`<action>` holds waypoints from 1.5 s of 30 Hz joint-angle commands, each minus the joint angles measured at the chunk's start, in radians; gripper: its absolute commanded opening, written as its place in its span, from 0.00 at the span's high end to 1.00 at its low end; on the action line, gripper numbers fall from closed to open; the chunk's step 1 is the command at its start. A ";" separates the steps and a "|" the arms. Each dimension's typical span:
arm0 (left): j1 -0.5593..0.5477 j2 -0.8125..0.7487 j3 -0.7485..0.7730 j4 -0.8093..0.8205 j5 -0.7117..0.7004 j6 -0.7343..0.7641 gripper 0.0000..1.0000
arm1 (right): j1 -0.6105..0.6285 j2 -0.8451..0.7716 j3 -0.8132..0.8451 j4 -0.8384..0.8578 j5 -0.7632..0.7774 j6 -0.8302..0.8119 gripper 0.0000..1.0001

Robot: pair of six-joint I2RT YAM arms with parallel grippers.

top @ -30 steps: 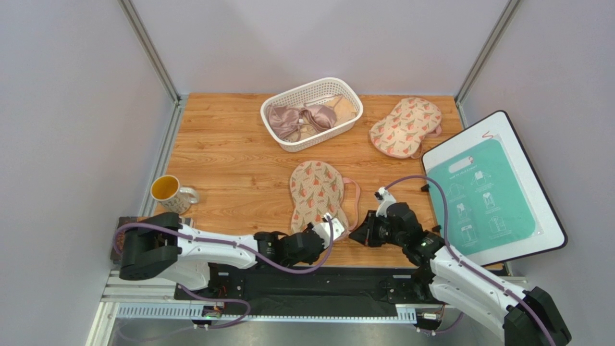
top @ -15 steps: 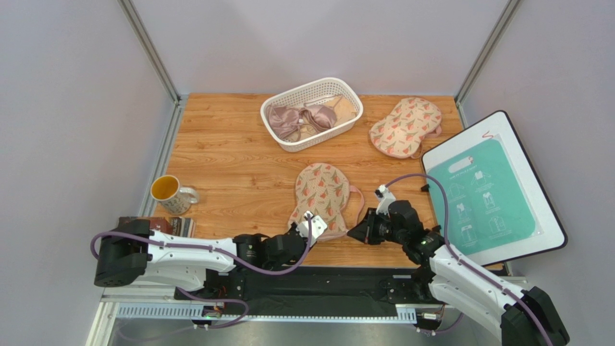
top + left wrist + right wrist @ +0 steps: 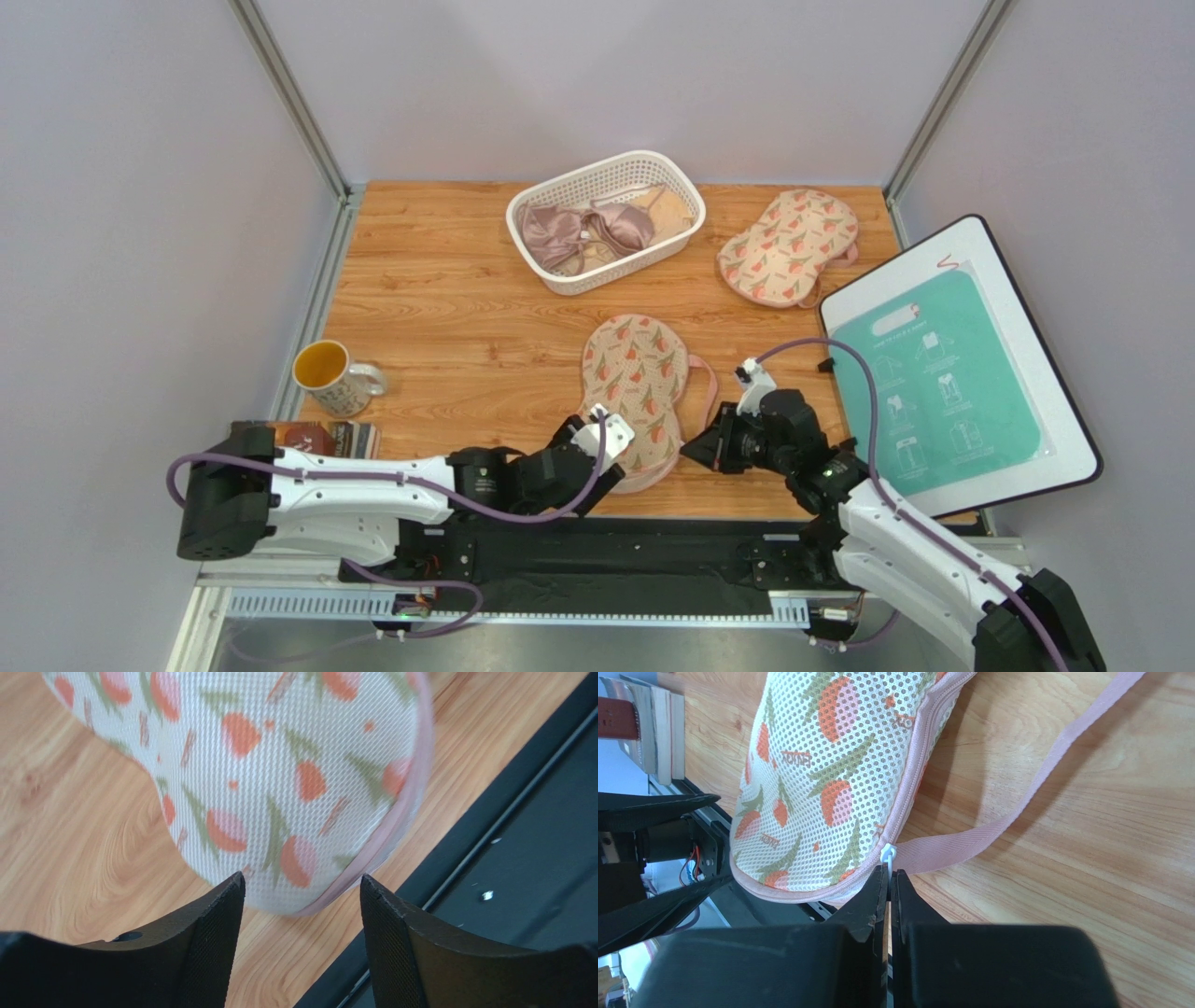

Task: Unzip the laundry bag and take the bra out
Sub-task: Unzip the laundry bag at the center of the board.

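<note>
- Status on your flat beige flower-print mesh laundry bag (image 3: 638, 378)?
- Near edge of wooden surface (image 3: 449, 308). Right claw (image 3: 889, 875) pinched on its white zip pull (image 3: 887, 855); left claw (image 3: 302, 885) spread wide at its near end.

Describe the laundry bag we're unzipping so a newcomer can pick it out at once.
On the wooden table, look at the near edge, just ahead of the arms. The laundry bag lies flat there, a figure-eight beige mesh pouch with red flowers and pink edging, between the left gripper and the right gripper. Its same-print twin lies far back on the right, beside the white basket.
</note>
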 commanded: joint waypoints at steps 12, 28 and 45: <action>-0.003 0.393 0.361 0.109 0.159 0.040 0.30 | 0.015 -0.103 -0.030 -0.019 0.007 0.015 1.00; -0.003 0.578 0.415 0.089 0.020 -0.009 0.67 | 0.021 -0.089 -0.029 0.001 -0.025 0.009 1.00; -0.018 0.412 0.254 0.075 -0.026 -0.006 1.00 | 0.021 -0.039 -0.030 -0.014 0.056 0.011 1.00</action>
